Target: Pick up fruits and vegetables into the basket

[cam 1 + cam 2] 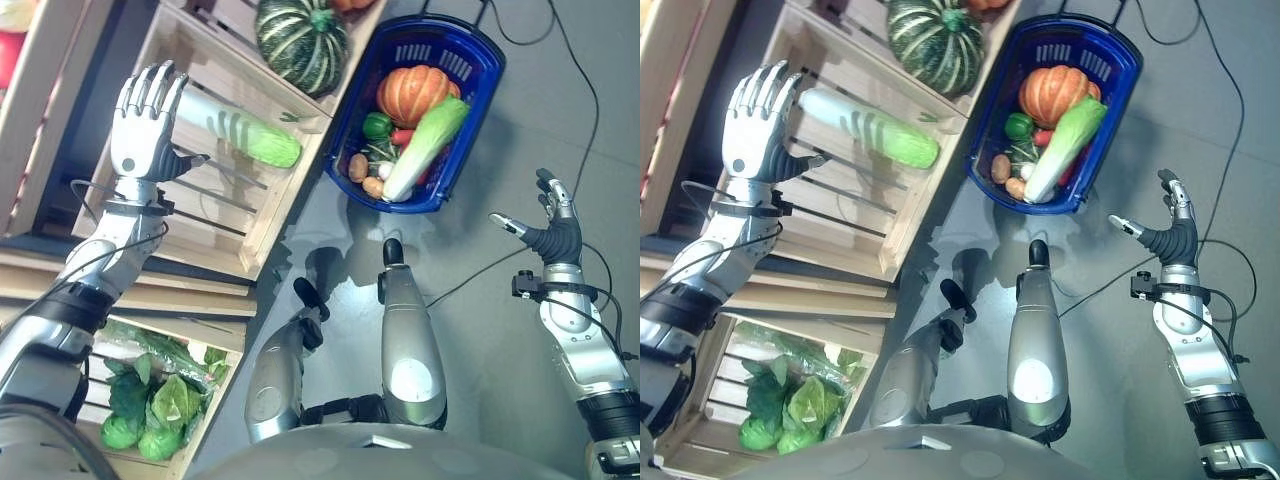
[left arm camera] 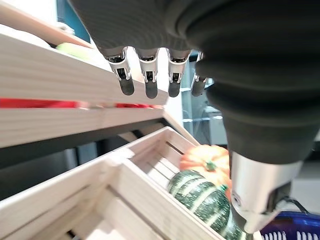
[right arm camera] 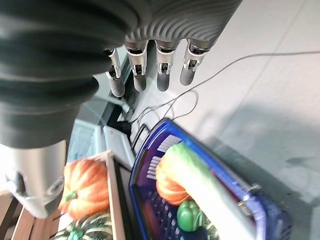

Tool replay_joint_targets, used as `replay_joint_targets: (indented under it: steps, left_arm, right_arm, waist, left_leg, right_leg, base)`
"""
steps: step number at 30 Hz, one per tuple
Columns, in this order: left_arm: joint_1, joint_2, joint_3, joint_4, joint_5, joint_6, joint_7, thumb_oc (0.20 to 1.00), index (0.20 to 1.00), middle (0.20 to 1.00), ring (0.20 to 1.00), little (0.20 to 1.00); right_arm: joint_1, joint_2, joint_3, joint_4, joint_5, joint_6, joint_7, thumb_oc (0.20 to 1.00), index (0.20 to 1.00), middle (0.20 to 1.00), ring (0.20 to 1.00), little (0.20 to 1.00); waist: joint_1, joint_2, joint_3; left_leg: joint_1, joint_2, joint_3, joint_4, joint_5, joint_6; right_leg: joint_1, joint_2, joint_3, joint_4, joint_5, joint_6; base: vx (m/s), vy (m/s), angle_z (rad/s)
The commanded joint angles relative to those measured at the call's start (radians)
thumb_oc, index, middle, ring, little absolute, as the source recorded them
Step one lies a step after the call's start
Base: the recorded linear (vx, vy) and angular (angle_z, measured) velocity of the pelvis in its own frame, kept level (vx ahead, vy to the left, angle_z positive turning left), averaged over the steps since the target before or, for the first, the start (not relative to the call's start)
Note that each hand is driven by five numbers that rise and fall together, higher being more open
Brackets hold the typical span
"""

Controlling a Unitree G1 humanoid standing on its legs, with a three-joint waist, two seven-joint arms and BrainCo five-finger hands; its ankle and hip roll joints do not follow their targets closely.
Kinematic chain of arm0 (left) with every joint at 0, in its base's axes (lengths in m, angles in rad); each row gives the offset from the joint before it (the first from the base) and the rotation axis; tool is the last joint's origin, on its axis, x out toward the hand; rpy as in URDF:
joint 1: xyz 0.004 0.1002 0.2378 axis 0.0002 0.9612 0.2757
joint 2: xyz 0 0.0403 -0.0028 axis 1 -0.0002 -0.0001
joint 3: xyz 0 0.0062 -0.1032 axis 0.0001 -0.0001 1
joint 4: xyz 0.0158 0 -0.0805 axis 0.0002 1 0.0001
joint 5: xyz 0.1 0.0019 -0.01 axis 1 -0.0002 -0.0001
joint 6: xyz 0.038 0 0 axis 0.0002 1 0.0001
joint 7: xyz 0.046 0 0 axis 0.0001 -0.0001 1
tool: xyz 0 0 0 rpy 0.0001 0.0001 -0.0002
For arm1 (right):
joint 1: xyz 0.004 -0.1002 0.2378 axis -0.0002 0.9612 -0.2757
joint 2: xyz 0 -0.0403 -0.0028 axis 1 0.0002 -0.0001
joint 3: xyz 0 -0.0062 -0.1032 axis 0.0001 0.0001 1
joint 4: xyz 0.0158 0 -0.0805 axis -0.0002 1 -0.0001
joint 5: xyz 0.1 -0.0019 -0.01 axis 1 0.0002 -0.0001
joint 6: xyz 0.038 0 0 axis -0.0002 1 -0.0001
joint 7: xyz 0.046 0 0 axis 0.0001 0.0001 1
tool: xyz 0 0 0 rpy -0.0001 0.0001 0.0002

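We are holding our left hand (image 1: 145,120) raised over the wooden crate (image 1: 215,215), fingers straight and spread, holding nothing, just beside the white end of the long green-and-white cabbage (image 1: 240,133) that is lying across the crate's slats. Whether a fingertip is touching that end we cannot tell. Our right hand (image 1: 553,225) is hanging over the bare floor, well apart from everything, its fingers relaxed and its thumb out, also holding nothing.

The blue basket (image 1: 480,75) is sitting on the floor just past the crate's corner. It is already carrying an orange pumpkin (image 1: 412,93), a second long cabbage (image 1: 428,145), a green pepper (image 1: 377,125) and a few small brownish vegetables (image 1: 364,175). A striped green squash (image 1: 303,42) is waiting in the neighbouring crate, and leafy greens (image 1: 155,400) are lying in a lower one.

We judge the cabbage in the crate to be the 1 piece to take next. To take it well, we are wanting the palm lowered over its thicker middle, not the tapered white end, with fingers on 1 side and thumb on the other, closing across its width. It is long, so a grip near either end could let it tip. Lifting clear of the crate wall before swinging toward the basket should be keeping it from catching.
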Motion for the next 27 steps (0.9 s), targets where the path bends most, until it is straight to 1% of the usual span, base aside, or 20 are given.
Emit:
replay_joint_targets:
  steps: [1, 5, 10, 13, 15, 24, 25, 27]
  left_arm:
    - [-0.093, 0.023, 0.004, 0.132, 0.053, 0.042, 0.062, 1.0, 1.0, 1.0, 1.0, 1.0]
    - [-0.163, 0.025, -0.043, 0.211, 0.031, 0.05, 0.013, 1.0, 1.0, 1.0, 1.0, 1.0]
    - [-0.222, 0.025, -0.094, 0.312, 0.047, 0.062, -0.046, 1.0, 1.0, 1.0, 1.0, 1.0]
    - [-0.25, 0.022, -0.13, 0.384, 0.04, 0.075, -0.081, 1.0, 1.0, 1.0, 1.0, 1.0]
    - [-0.257, 0.021, -0.146, 0.415, 0.029, 0.089, -0.105, 1.0, 1.0, 1.0, 1.0, 1.0]
    - [-0.249, 0.021, -0.167, 0.519, -0.02, 0.086, -0.209, 1.0, 1.0, 1.0, 1.0, 1.0]
    - [-0.242, 0.019, -0.168, 0.529, -0.036, 0.096, -0.229, 1.0, 1.0, 1.0, 1.0, 1.0]
    - [-0.231, 0.02, -0.162, 0.534, -0.035, 0.106, -0.234, 1.0, 1.0, 1.0, 1.0, 1.0]
  right_arm:
    - [0.006, -0.032, 0.003, -0.047, -0.026, -0.076, -0.006, 1.0, 1.0, 1.0, 1.0, 1.0]
    - [0.004, -0.034, 0.006, -0.037, -0.02, -0.082, -0.004, 1.0, 1.0, 1.0, 1.0, 1.0]
    - [0.011, -0.035, 0.0, -0.042, -0.015, -0.09, -0.001, 1.0, 1.0, 1.0, 1.0, 1.0]
    - [0.011, -0.035, -0.003, -0.034, -0.021, -0.104, -0.015, 1.0, 1.0, 1.0, 1.0, 1.0]
    - [0.009, -0.033, -0.005, -0.026, -0.023, -0.113, -0.019, 1.0, 1.0, 1.0, 1.0, 1.0]
    - [-0.011, -0.02, -0.007, -0.022, -0.039, -0.125, -0.052, 1.0, 1.0, 1.0, 1.0, 1.0]
    - [-0.014, -0.02, -0.007, -0.021, -0.043, -0.124, -0.061, 1.0, 1.0, 1.0, 1.0, 1.0]
    - [-0.016, -0.02, -0.013, -0.021, -0.043, -0.124, -0.063, 1.0, 1.0, 1.0, 1.0, 1.0]
  waist:
    - [-0.072, 0.003, -0.013]
    - [-0.092, 0.005, -0.012]
    - [-0.109, 0.007, -0.012]
    - [-0.119, 0.014, -0.012]
    - [-0.121, 0.02, -0.012]
    - [-0.107, 0.038, -0.012]
    - [-0.104, 0.042, -0.012]
    - [-0.101, 0.045, -0.012]
  left_leg:
    - [-0.111, 0.032, 0.013, 0.228, -0.117, -0.006]
    - [-0.139, 0.034, 0.029, 0.237, -0.115, -0.008]
    - [-0.178, 0.039, 0.047, 0.251, -0.111, -0.011]
    - [-0.209, 0.039, 0.058, 0.26, -0.107, -0.014]
    - [-0.225, 0.037, 0.063, 0.262, -0.107, -0.014]
    - [-0.31, 0.027, 0.067, 0.286, -0.115, -0.012]
    - [-0.323, 0.025, 0.067, 0.287, -0.116, -0.011]
    - [-0.334, 0.023, 0.067, 0.29, -0.118, -0.011]
  right_leg:
    - [0.015, 0.008, 0.04, -0.109, -0.008, 0.066]
    - [-0.022, 0.013, 0.053, -0.108, -0.002, 0.068]
    - [-0.069, 0.013, 0.063, -0.106, 0.007, 0.072]
    - [-0.108, 0.011, 0.073, -0.105, 0.015, 0.076]
    - [-0.128, 0.009, 0.078, -0.104, 0.018, 0.078]
    - [-0.22, 0.004, 0.09, -0.087, 0.028, 0.082]
    - [-0.236, 0.003, 0.094, -0.083, 0.028, 0.082]
    - [-0.246, 0.001, 0.095, -0.081, 0.029, 0.082]
  base:
    - [-0.02, 0.041, -0.23]
    - [-0.02, 0.029, -0.1]
    - [-0.02, 0.02, -0.09]
    - [-0.02, 0.041, -0.09]
    - [-0.02, 0.041, -0.05]
    - [-0.02, 0.028, -0.01]
    - [-0.02, 0.053, 0.01]
    - [-0.01, 0.041, 0.01]
